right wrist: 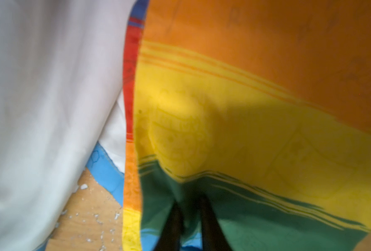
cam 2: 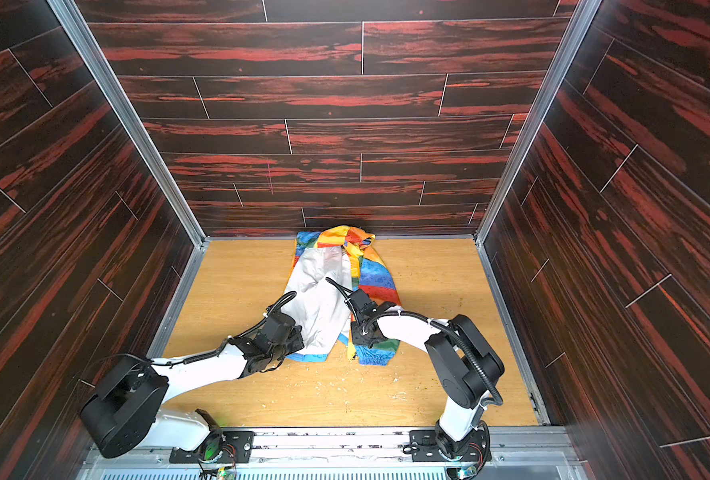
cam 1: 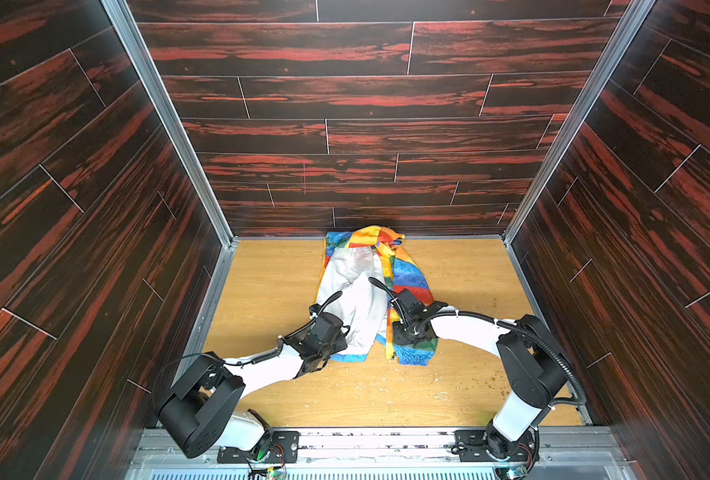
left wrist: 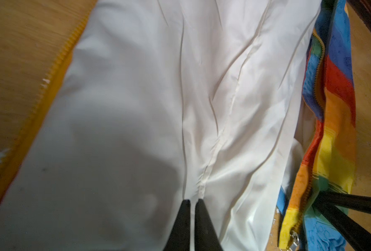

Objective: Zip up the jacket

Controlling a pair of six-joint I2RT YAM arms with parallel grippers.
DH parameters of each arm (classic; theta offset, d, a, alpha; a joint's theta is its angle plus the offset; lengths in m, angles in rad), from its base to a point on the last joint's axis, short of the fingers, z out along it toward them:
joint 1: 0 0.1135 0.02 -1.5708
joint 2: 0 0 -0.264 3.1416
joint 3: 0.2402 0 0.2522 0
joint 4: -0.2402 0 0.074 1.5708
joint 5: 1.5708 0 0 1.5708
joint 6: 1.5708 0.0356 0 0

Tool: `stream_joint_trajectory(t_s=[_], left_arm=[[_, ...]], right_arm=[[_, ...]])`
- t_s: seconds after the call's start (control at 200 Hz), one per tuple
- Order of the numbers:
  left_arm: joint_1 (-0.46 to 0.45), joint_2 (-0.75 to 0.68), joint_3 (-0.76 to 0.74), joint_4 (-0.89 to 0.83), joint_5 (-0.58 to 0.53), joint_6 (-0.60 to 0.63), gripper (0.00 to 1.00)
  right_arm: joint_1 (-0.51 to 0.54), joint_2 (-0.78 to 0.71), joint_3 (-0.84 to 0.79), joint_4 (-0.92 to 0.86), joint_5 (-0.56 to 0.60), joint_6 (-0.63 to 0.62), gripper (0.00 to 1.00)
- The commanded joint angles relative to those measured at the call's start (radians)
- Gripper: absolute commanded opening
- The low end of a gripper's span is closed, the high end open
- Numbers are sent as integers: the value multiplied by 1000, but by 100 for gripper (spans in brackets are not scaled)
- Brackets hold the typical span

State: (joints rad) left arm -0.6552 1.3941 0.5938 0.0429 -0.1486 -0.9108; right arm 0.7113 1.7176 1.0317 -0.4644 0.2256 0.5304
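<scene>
The jacket lies open on the wooden table, white lining up, with its rainbow right panel folded alongside. My left gripper is slightly open and empty, just above the white lining near the bottom hem. One yellow zipper row runs along the lining's outer edge. The other zipper row runs down the rainbow panel to a metal slider. My right gripper pinches the green stripe of the rainbow panel near its lower end.
The wooden table is boxed in by dark wood-panel walls on three sides. A metal rail runs along the front. White crumbs are scattered in front of the jacket's hem.
</scene>
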Motion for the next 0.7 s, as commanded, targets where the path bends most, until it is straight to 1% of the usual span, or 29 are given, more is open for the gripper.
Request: stream_joint_trajectory(t_s=[0.0,0.02,0.11,0.165,0.18,0.2,0.301,0.361,0.466,0.551,0.626,0.671,0.696], left_arm=[[2,-73,56,-69,-39,43,13],[2,-84,59,-68,-37,50,14],[2,-129,66,-38,-4,71,18],[2,-132,83,-21,43,84,35],[2,-130,88,-18,62,87,38],[2,-126,97,-10,91,91,40],[-1,-71,136,88,281,107,37],[-14,-20,166,126,350,107,35],[-57,59,228,123,361,138,36],[-83,142,282,115,384,152,38],[-100,216,323,112,394,159,39],[-110,257,348,105,391,161,40],[-113,278,363,97,389,163,40]], right_arm=[[-5,-114,-13,-35,49,20,2],[-8,-128,-14,-36,49,21,0],[-31,-185,-23,-50,49,21,0],[-55,-223,-30,-60,44,18,0],[-61,-237,-32,-62,43,18,0],[-73,-252,-33,-66,38,16,0],[-148,-324,-49,-75,-12,9,0],[-214,-360,-62,-81,-52,7,0],[-361,-418,-106,-85,-135,13,0],[-518,-459,-153,-69,-224,31,0],[-632,-479,-184,-57,-261,42,0],[-675,-475,-189,-56,-265,46,0],[-695,-469,-191,-56,-267,50,6]])
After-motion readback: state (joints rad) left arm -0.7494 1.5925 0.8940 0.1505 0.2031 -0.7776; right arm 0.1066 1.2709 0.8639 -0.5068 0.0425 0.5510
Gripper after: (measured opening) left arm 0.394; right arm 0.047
